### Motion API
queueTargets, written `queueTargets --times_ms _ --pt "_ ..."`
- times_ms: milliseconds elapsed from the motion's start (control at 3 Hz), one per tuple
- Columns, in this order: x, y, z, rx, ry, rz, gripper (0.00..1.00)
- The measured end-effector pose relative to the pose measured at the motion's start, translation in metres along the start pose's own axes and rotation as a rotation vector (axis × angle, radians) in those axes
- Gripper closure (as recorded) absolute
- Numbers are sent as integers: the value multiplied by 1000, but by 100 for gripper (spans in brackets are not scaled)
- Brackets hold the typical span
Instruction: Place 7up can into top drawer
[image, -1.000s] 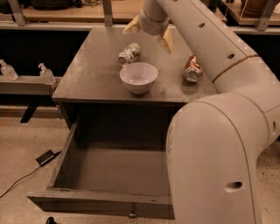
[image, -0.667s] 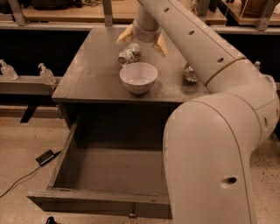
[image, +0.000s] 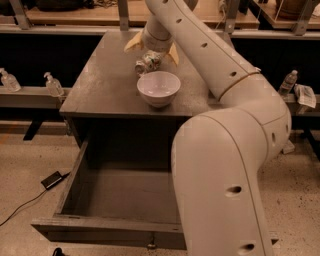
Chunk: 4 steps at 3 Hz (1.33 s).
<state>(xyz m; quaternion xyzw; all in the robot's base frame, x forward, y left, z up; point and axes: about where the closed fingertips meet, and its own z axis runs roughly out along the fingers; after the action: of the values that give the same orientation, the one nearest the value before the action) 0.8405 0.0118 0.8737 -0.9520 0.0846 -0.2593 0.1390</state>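
1. The gripper (image: 153, 49) hangs over the far part of the table (image: 100, 85), its two yellowish fingers (image: 132, 44) spread wide apart.
2. The can (image: 148, 63) lies on the table just beneath the gripper, at 11 o'clock from the white bowl (image: 158, 88) and close beside it.
3. The drawer (image: 100, 227) stands pulled out at 6 o'clock from the tabletop.

Seemingly free room in top drawer (image: 120, 196); white bowl (image: 158, 88) close before 7up can (image: 147, 63), tool (image: 153, 49) splayed over it.
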Motion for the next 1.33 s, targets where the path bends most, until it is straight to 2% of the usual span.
queueTargets --times_ms 333,667,1000,1333 --pt "-3 -7 18 11 -32 30 31" --pt "-5 -9 27 3 -42 37 55" --pt "0 1 20 41 -59 121 78" --pt "11 6 -33 201 -81 197 99"
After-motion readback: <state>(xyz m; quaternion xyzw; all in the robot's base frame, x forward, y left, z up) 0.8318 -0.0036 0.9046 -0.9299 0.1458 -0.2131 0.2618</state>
